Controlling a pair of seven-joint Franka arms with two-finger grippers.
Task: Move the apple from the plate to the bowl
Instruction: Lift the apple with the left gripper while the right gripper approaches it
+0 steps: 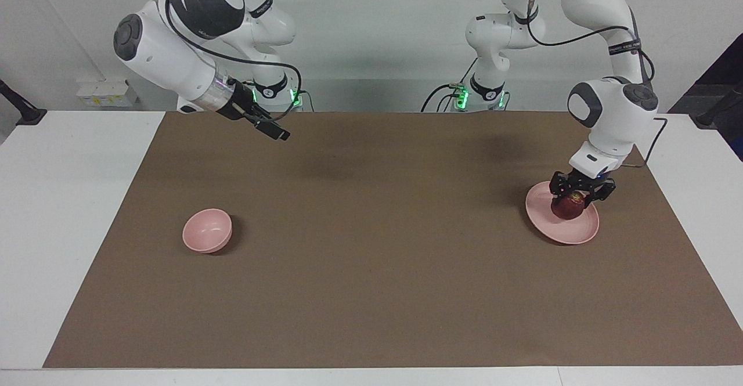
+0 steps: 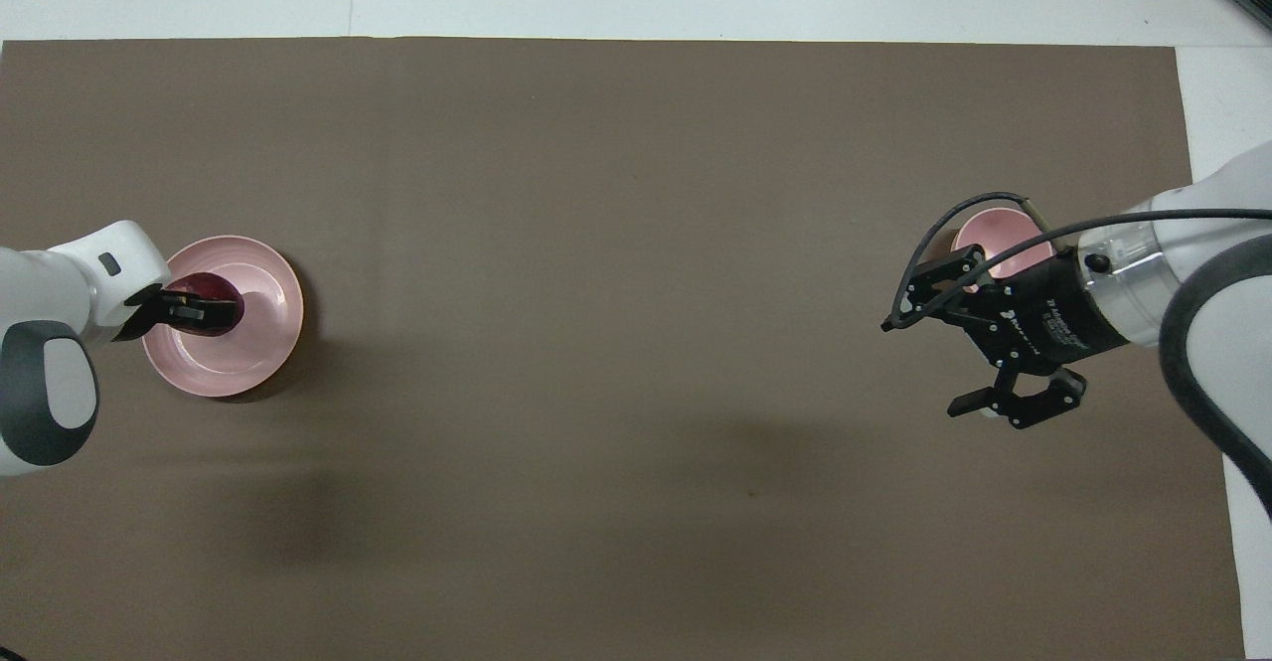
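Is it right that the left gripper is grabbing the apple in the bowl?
Not quite. The left gripper is shut on the apple, but the apple is on the plate, not in the bowl. The facing view shows the bowl standing empty toward the right arm's end of the table.

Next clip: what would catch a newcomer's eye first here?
The dark red apple on the pale pink plate at the left arm's end of the table, with the left gripper shut on it. Then the small pink bowl alone at the right arm's end. The right gripper hangs open in the air above the brown mat, holding nothing.
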